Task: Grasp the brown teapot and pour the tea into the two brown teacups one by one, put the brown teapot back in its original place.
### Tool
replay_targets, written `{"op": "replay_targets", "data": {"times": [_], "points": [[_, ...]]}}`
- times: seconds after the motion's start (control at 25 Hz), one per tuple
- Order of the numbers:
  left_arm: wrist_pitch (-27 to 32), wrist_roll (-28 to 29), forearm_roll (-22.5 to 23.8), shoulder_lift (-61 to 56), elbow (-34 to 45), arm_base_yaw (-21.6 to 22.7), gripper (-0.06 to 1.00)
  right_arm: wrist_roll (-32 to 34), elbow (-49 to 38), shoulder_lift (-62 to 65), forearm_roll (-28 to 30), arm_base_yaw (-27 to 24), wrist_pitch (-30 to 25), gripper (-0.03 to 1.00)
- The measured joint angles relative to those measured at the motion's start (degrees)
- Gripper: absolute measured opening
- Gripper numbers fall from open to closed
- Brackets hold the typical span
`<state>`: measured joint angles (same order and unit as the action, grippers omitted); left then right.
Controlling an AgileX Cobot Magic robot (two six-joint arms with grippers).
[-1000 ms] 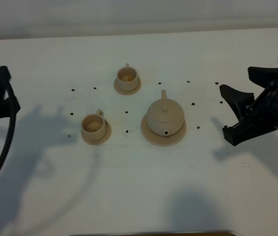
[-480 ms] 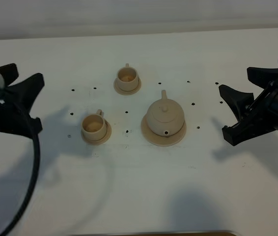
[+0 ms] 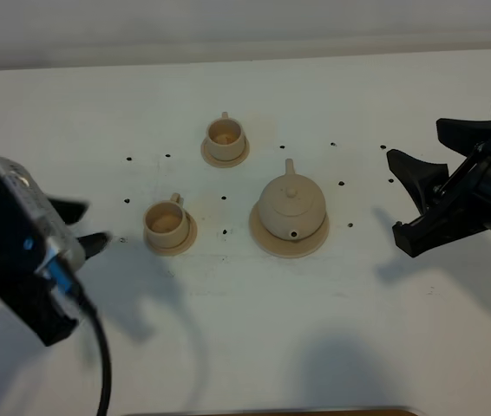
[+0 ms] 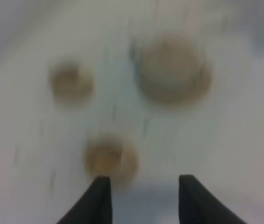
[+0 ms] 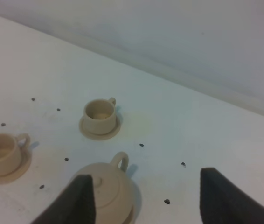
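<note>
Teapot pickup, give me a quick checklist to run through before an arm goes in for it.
1. brown teapot upright on the large saucer, lid on: ok.
2. Teapot handle free of anything around it: ok.
3. right end effector open and empty: ok.
4. left end effector open and empty: ok, though its wrist view is blurred.
5. near teacup and far teacup both upright: ok.
6. Both cups empty before pouring: ok.
</note>
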<state>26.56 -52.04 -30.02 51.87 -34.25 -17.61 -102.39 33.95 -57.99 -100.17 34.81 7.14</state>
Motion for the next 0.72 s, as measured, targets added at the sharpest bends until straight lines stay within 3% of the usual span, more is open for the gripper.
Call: {"op": "replay_targets", "data": {"times": [0.08, 0.2, 0.24, 0.32, 0.48, 0.72], "points": [[2.15, 19.61, 16.71, -0.20, -0.99, 0.00, 0.32, 0.00, 0.00, 0.00, 0.00, 0.00, 0.00, 0.50], [8.36, 43.87, 38.73, -2.84, -1.54, 0.00, 0.32, 0.14, 0.00, 0.00, 0.00, 0.00, -0.38, 0.50], [10.20, 50.10, 44.42, -4.58, -1.54, 0.06, 0.32, 0.19, 0.00, 0.00, 0.00, 0.00, -0.67, 0.50], [13.08, 57.65, 51.04, -9.12, -1.61, 0.06, 0.32, 0.19, 0.00, 0.00, 0.00, 0.00, -1.61, 0.50], [17.12, 62.23, 52.26, -17.20, -1.78, 0.06, 0.32, 0.45, 0.00, 0.00, 0.00, 0.00, -2.95, 0.50], [23.95, 62.87, 45.90, -22.90, -1.27, 0.06, 0.32, 0.89, 0.00, 0.00, 0.00, 0.00, -3.45, 0.50]]}}
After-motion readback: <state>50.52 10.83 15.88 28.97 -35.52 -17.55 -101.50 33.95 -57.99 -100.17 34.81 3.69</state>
